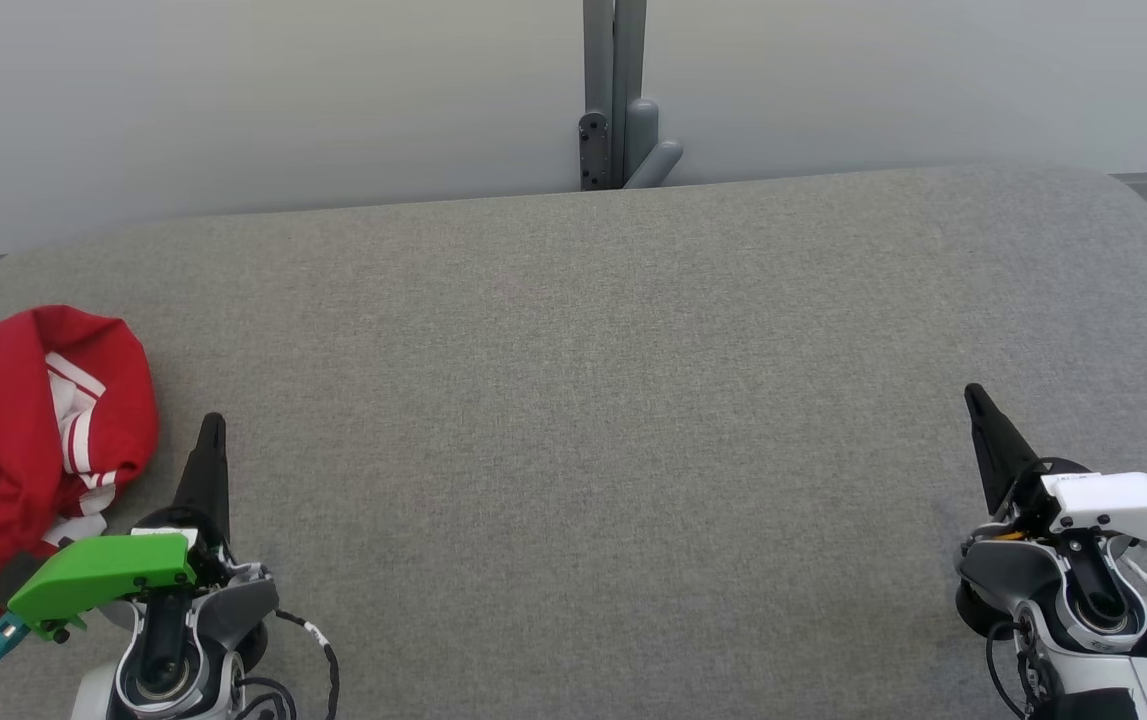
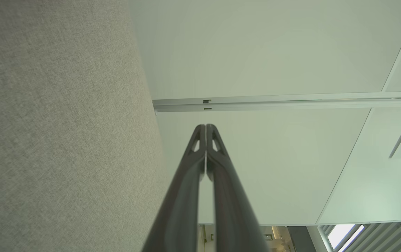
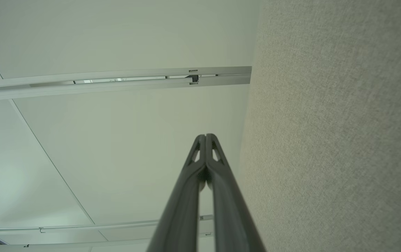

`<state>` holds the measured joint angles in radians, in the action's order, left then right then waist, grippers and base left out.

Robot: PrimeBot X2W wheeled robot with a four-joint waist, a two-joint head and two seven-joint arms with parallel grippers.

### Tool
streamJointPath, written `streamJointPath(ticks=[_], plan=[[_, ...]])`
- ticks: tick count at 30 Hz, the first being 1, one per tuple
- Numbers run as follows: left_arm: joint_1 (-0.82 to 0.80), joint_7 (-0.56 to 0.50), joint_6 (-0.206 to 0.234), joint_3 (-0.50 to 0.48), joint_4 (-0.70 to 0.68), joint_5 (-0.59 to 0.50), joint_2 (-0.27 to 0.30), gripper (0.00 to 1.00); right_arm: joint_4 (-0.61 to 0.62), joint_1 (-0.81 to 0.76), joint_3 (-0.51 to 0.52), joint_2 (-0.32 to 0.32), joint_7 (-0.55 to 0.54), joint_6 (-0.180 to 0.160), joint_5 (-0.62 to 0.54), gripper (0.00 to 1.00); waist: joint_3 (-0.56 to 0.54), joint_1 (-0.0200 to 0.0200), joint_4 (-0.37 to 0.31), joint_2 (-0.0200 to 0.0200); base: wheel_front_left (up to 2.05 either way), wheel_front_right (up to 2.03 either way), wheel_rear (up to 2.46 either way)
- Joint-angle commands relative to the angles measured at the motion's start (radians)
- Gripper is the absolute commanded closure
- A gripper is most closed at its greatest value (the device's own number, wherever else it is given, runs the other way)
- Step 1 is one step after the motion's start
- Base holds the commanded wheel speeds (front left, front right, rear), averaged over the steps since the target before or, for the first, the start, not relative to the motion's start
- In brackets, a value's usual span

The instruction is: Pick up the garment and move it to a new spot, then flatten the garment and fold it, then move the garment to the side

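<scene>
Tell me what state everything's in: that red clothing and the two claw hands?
Red garment: crumpled in a heap at the left end of the grey table, not held.
Left gripper: shut, empty.
Right gripper: shut, empty.

Grey table [image 1: 633, 330], top covered in woven fabric, far corners rounded, carrying one item: crumpled red garment [image 1: 3, 440] with white striped trim, lying at the near left edge.
</scene>
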<state>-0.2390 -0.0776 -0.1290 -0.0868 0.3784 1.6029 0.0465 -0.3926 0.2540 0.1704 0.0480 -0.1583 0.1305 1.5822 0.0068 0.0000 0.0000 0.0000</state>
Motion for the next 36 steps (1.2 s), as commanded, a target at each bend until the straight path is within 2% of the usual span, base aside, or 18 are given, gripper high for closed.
streamJointPath(ticks=[1,36], plan=[[-0.014,0.001,-0.004,-0.001,0.001,0.005,0.007,1.00,-0.001,0.009,0.002,0.005,-0.002,0.000,0.003,1.00,0.000,0.0000,0.000,0.0000,0.00,0.00,0.00],[-0.014,0.001,-0.004,-0.001,0.001,0.005,0.007,1.00,-0.001,0.009,0.002,0.005,-0.002,0.000,0.003,1.00,0.000,0.0000,0.000,0.0000,0.00,0.00,0.00]])
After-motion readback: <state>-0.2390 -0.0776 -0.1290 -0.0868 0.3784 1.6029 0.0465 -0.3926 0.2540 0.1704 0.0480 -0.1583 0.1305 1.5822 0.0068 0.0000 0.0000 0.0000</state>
